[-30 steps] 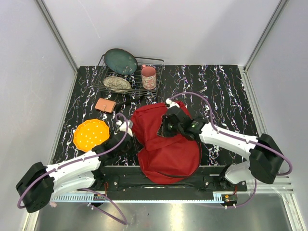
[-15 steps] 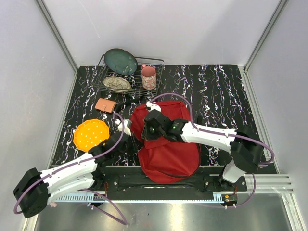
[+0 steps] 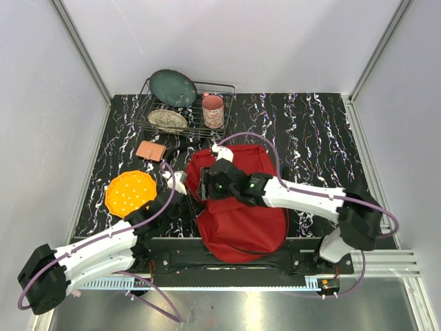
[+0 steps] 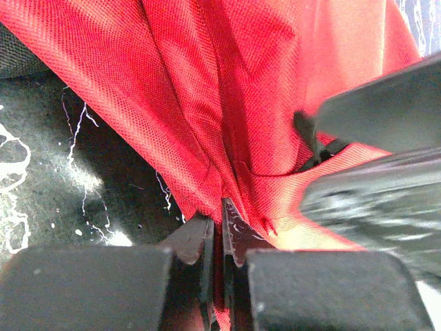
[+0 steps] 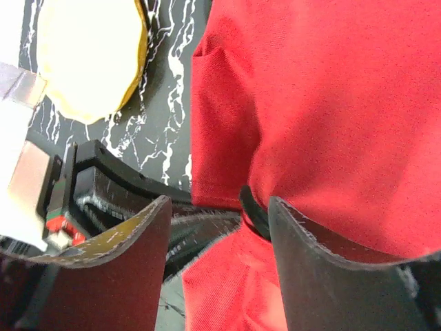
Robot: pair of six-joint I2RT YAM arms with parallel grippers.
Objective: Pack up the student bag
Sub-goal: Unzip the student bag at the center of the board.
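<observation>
The student bag (image 3: 241, 217), a dark-red fabric backpack, lies at the table's near middle. My left gripper (image 3: 180, 186) is at the bag's left edge. In the left wrist view its jaws (image 4: 220, 224) are shut on a fold of the red fabric (image 4: 207, 103). My right gripper (image 3: 205, 185) hovers over the bag's upper left part, close to the left gripper. The right wrist view shows it (image 5: 219, 214) open over the red fabric (image 5: 331, 103), with a black strap (image 5: 253, 210) between its fingers and nothing held.
A wire dish rack (image 3: 222, 87) at the back holds a green plate (image 3: 173, 87), a patterned plate (image 3: 167, 119) and a pink mug (image 3: 213, 110). A small brown pad (image 3: 151, 150) and an orange plate (image 3: 131, 193) lie left of the bag.
My right gripper has swung left across the bag toward its left edge and has opened. The left gripper has kept its pinch on the fabric and shifted a little.
</observation>
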